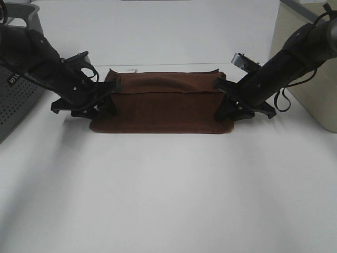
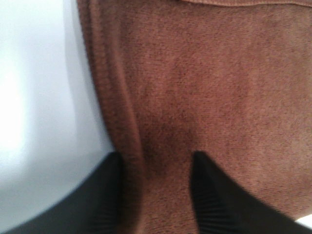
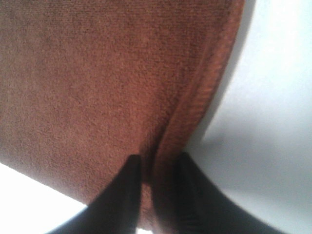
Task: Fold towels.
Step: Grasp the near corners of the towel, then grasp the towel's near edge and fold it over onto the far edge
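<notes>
**Both ends gripped**

On the white tabletop (image 1: 168, 200) the reddish-brown towel (image 1: 163, 110) lies centred, long axis side to side. The left gripper (image 1: 108, 97), partly closed, clasps its left end. The right gripper (image 1: 224, 100), nearly closed, pinches the hemmed right edge.

Plain dark reddish-brown towel (image 1: 163, 108), terry nap, no pattern; hem lighter, orange-brown in right wrist view. White table (image 1: 168, 195), unmarked, grey shadows under arms. Black left gripper (image 1: 111, 97), black right gripper (image 1: 221, 99); fingers (image 2: 217, 204) black, finely ribbed. Grey basket (image 1: 16, 100), rows of small dark holes. Pale beige cabinet (image 1: 316, 105).
</notes>
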`<action>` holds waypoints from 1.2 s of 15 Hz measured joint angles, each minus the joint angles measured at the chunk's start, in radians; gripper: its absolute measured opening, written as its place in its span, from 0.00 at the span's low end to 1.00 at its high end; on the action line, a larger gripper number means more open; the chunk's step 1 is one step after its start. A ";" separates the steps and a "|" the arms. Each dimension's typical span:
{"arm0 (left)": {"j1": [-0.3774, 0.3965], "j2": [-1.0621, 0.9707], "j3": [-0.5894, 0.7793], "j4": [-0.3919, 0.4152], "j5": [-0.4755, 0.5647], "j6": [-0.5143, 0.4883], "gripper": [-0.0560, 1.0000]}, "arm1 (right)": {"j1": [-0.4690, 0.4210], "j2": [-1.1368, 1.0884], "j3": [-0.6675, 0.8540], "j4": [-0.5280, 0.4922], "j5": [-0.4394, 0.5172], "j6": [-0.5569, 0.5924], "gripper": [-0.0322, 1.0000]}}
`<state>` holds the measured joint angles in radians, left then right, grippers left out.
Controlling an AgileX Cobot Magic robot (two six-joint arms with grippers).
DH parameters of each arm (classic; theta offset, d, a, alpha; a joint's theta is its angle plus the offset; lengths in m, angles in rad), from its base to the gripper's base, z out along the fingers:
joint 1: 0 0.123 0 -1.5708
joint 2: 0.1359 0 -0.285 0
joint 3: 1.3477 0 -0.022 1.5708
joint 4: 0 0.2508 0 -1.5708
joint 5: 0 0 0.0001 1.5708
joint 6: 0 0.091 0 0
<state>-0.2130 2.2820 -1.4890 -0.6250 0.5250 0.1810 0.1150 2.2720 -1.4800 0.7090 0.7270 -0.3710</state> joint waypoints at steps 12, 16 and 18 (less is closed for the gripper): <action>-0.006 -0.230 0.297 0.079 0.090 -0.023 0.06 | 0.048 -0.239 0.290 -0.188 0.010 0.153 0.03; -0.009 -0.294 0.373 0.080 0.108 -0.028 0.06 | 0.060 -0.274 0.350 -0.191 -0.003 0.153 0.03; -0.009 -0.294 0.319 0.083 0.143 -0.049 0.06 | 0.060 -0.274 0.318 -0.196 0.008 0.153 0.03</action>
<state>-0.2220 1.9880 -1.1700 -0.5420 0.6680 0.1320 0.1750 1.9980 -1.1620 0.5130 0.7350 -0.2180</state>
